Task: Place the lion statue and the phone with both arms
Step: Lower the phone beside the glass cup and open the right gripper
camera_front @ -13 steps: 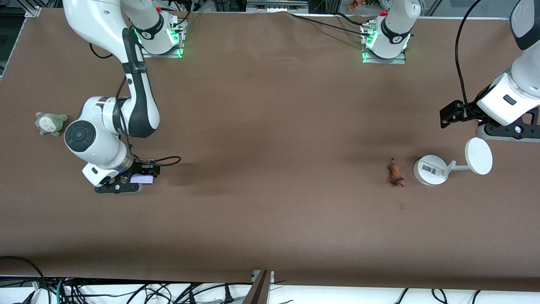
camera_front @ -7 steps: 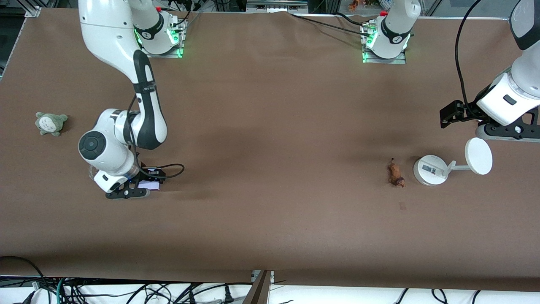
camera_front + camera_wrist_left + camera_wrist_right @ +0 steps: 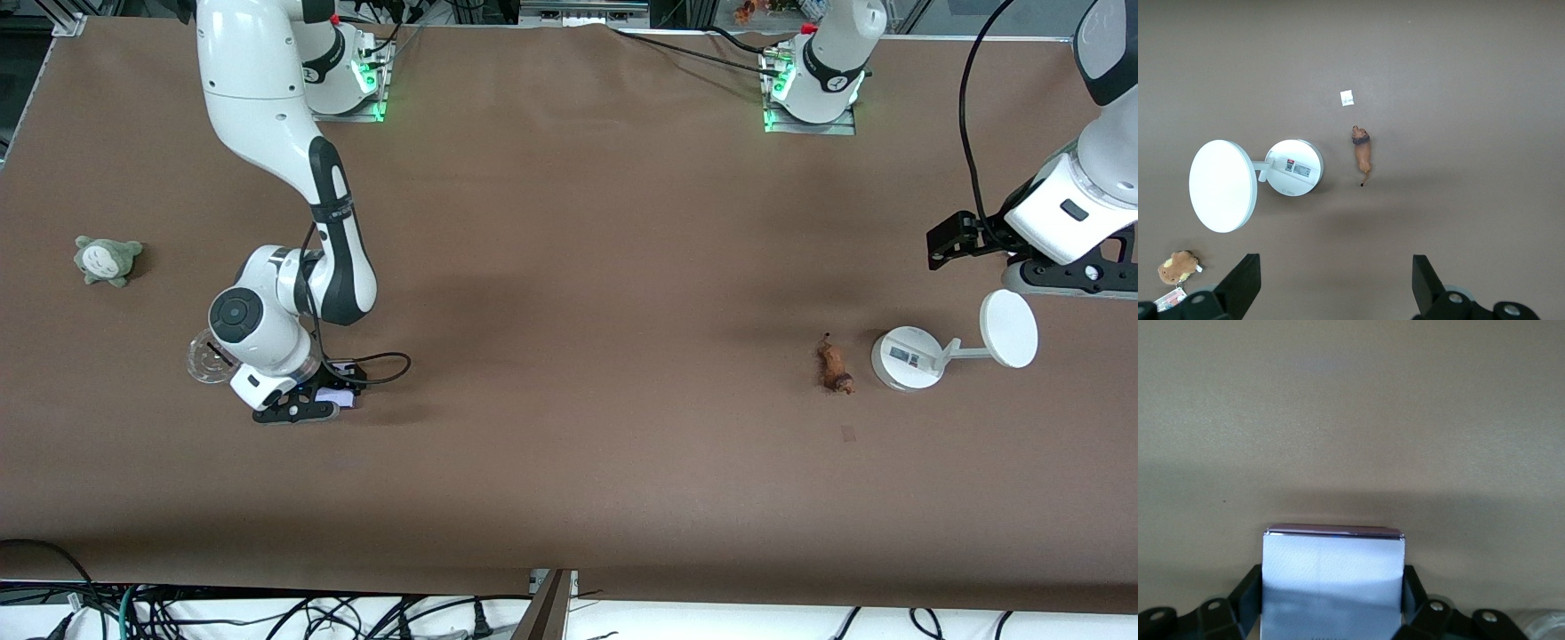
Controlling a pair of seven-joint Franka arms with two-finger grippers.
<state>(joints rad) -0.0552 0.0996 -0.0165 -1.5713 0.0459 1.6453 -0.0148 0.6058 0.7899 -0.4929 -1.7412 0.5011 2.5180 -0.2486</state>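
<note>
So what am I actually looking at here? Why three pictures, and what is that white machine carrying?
These are two robot arms bolted to a brown table. The wide picture comes from a high camera facing them; the other two come from small cameras on each arm's wrist.

The right gripper, a two-finger claw, is shut on the phone, a pale flat rectangle that shows at the bottom middle of its wrist picture. A clear cup stands beside that arm.

The left gripper waits, open, over its own end of the table. Its camera looks down on the lion statue, lying beside a white stand with a round disc, and on a small brown plush.

A grey-green plush sits at the right arm's end.
</note>
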